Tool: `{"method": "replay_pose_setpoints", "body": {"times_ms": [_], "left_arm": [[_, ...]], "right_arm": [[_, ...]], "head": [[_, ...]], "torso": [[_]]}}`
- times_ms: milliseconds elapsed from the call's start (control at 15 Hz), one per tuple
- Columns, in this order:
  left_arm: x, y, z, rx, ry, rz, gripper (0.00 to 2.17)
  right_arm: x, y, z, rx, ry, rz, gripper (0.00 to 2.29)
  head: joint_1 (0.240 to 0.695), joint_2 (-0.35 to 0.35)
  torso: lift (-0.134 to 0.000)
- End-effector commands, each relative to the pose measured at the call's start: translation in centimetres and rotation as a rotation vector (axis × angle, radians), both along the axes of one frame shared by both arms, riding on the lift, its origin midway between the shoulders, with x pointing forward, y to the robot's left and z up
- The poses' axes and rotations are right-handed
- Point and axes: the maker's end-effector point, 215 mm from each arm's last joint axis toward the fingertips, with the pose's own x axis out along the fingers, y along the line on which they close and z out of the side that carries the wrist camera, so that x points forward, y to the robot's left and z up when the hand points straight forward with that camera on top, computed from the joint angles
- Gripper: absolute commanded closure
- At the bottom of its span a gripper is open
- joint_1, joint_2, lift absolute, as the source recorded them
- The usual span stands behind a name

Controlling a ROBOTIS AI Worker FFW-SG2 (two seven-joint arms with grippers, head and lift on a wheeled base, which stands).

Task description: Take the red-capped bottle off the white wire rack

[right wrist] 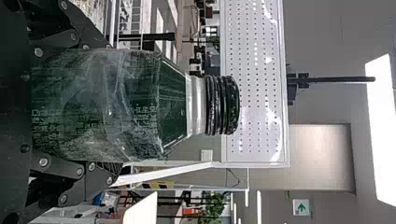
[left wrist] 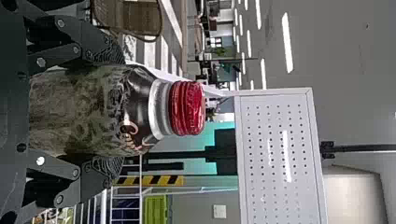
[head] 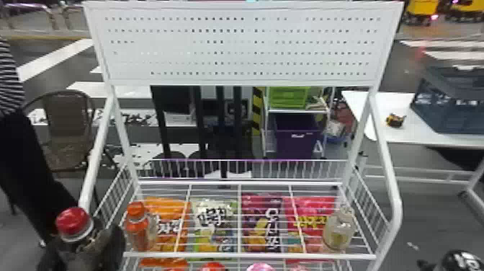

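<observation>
In the head view my left gripper (head: 86,252) is at the lower left, outside the white wire rack (head: 248,256), holding the red-capped bottle (head: 74,224) upright. In the left wrist view, my left gripper (left wrist: 105,109) has its fingers on both sides of the dark bottle, whose red cap (left wrist: 187,108) points away from the palm. A black-capped bottle (head: 459,261) stands at the lower right of the head view, beyond the rack's right side. My right gripper (right wrist: 109,107) is shut on that dark green bottle (right wrist: 173,105) in the right wrist view.
An orange-capped bottle (head: 138,230) stands at the rack shelf's left and a clear bottle (head: 338,230) at its right. Bright snack bags (head: 214,223) lie below the wires. White side rails (head: 390,180) flank the shelf, and a perforated panel (head: 237,47) rises behind.
</observation>
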Motion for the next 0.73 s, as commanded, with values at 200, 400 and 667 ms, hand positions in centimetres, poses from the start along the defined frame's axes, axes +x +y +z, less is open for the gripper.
{"method": "replay_pose_setpoints", "body": {"times_ms": [200,400,667], "left_arm": [[-0.14,0.0,-0.29,-0.001,0.009,0.001,2.15],[-0.13,-0.02,-0.22,-0.001,0.009,0.001,2.15],[-0.12,-0.13,-0.17,-0.001,0.011,-0.001,2.15]], "right_arm": [[0.0,0.01,-0.23,0.002,0.005,0.0,1.19],[0.01,-0.06,-0.22,0.003,0.005,0.0,1.19],[0.03,0.0,-0.14,0.002,0.005,0.004,1.19]], "head": [[0.499,0.0],[0.499,0.0],[0.499,0.0]], "torso": [[0.0],[0.0],[0.0]]}}
